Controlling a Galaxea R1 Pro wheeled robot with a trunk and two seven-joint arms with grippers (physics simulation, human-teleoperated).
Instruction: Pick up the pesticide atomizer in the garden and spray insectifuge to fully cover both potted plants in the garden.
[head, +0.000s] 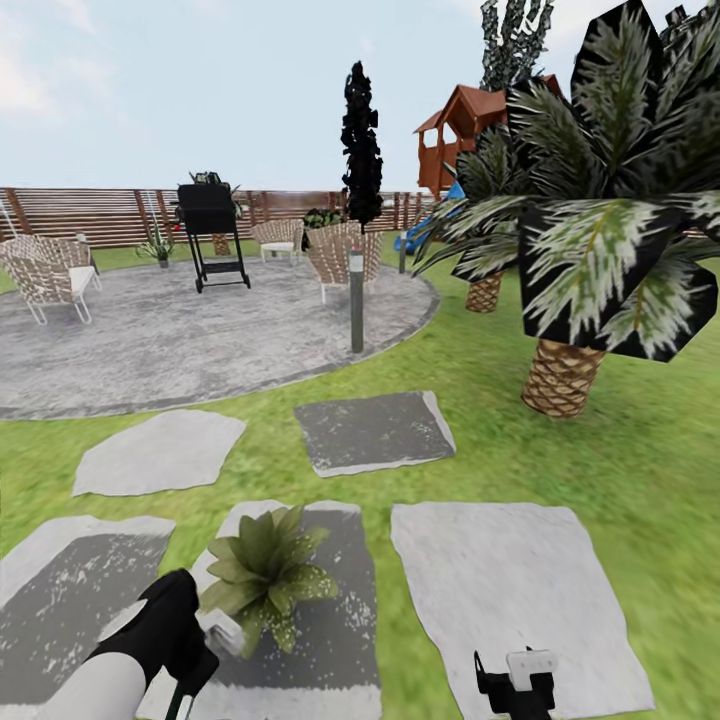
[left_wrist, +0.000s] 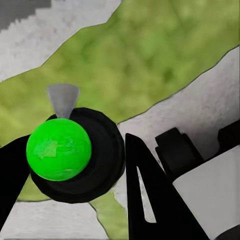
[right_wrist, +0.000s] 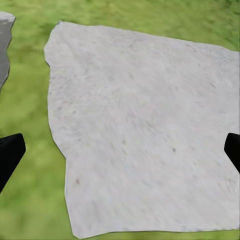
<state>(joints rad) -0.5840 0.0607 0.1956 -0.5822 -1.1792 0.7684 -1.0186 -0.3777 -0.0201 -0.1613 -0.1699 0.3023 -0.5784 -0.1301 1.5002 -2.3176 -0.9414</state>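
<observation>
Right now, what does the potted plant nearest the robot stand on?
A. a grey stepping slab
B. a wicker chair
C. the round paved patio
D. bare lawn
A. In the head view the potted plant sits on a grey stepping slab in the lawn, close to the left gripper, well short of the round patio and the wicker chairs.

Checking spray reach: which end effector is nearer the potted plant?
Left. The left end effector sits right beside the potted plant, at its left edge. The right end effector hangs over the next stepping slab.
</observation>
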